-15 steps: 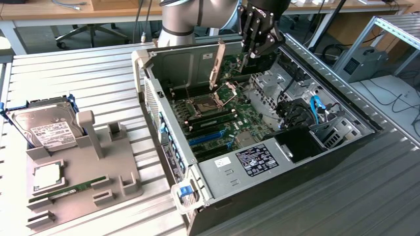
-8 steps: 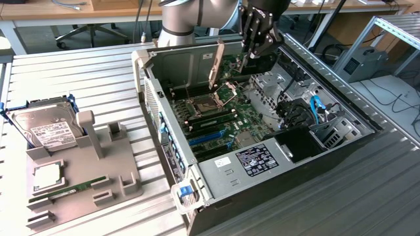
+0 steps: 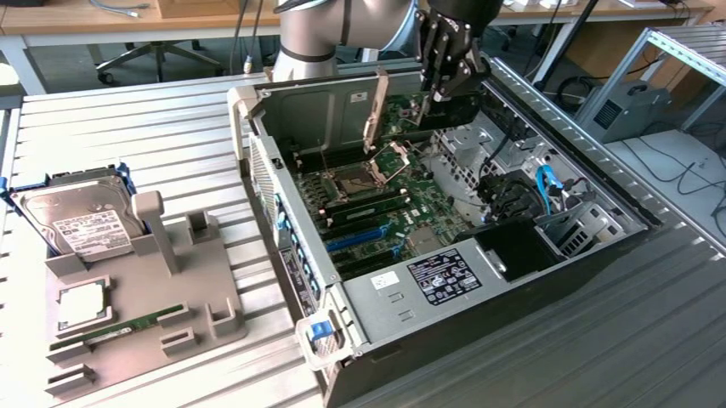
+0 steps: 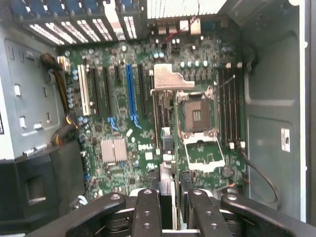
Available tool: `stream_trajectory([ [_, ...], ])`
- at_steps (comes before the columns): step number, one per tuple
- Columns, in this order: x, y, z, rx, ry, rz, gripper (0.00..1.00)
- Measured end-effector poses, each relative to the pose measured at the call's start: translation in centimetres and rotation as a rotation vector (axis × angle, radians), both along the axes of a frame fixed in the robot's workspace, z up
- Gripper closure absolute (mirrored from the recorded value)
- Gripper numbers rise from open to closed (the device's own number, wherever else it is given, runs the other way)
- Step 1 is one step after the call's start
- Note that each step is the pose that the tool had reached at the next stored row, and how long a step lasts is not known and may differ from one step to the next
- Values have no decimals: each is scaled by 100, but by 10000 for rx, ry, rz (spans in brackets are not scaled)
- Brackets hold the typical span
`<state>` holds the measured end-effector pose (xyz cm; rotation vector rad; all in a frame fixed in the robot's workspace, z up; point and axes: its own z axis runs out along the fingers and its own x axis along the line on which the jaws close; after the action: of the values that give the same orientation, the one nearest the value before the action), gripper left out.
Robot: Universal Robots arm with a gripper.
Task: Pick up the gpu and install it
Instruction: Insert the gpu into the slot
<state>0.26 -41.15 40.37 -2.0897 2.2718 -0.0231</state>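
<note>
Overhead, the arm (image 3: 329, 30) points down into the case (image 3: 499, 340), claw (image 3: 446, 95) gripping the gpu (image 3: 456, 115).

light: bright, even | shadows: soft inside case (image 3: 329, 110) | glare: slats (image 4: 182, 7) washed white

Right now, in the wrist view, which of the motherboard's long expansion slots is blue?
The single blue slot, set between black slots; one white slot aside, all others are black.

One computer case (image 3: 477, 340); one hard drive (image 3: 82, 223); one RAM stick (image 3: 119, 327); one gpu (image 3: 454, 112).
</note>
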Motion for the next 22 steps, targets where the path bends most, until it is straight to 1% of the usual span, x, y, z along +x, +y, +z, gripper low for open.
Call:
stream_trajectory([
  [1, 0, 0, -1, 0, -103, -1, 73],
  [2, 0, 0, -1, 0, -145, 0, 73],
  [22, -9, -4, -36, -2, -146, 0, 73],
])
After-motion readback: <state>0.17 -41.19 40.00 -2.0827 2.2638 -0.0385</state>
